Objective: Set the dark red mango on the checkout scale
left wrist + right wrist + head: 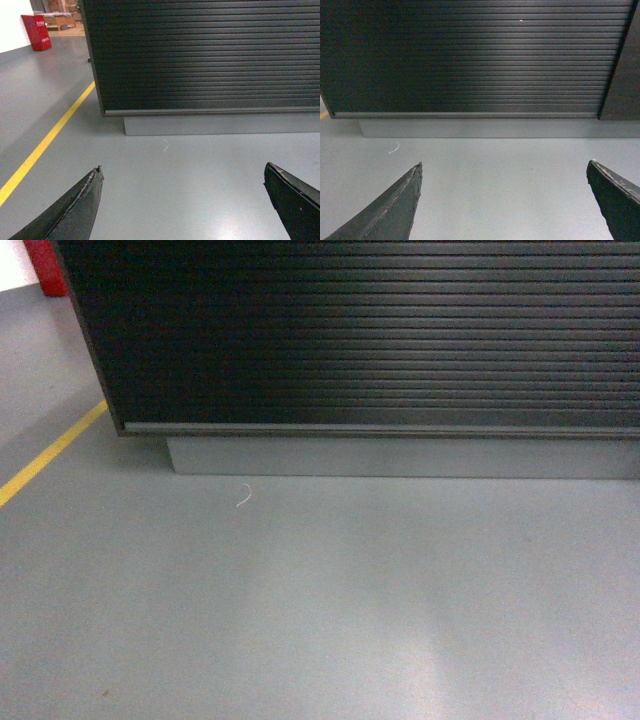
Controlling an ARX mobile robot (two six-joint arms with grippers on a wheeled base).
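The checkout (380,335) fills the upper part of the head view as 1 dark counter front, its ribbed slats running level from left to right, so its long axis lies across the picture; its top surface is out of frame in all 3 views. Under the slats runs 1 pale strip, and below that 1 grey plinth (400,457) set back a little from the front face. The counter's left corner shows in the head and left wrist views, and its right end meets 1 dark side panel (622,80) in the right wrist view. The grey floor (330,610) spreads in front, with 1 small white curl of thread (243,497) lying on it just before the plinth. 1 yellow line (47,140) runs along the floor to the left of the counter, and 1 red box (36,32) stands far back on that side. The left gripper (182,200) hangs above bare floor with its 2 fingers (75,210) spread wide and nothing between them. The right gripper (504,200) hangs the same way, its 2 fingers (390,210) well apart and holding nothing.
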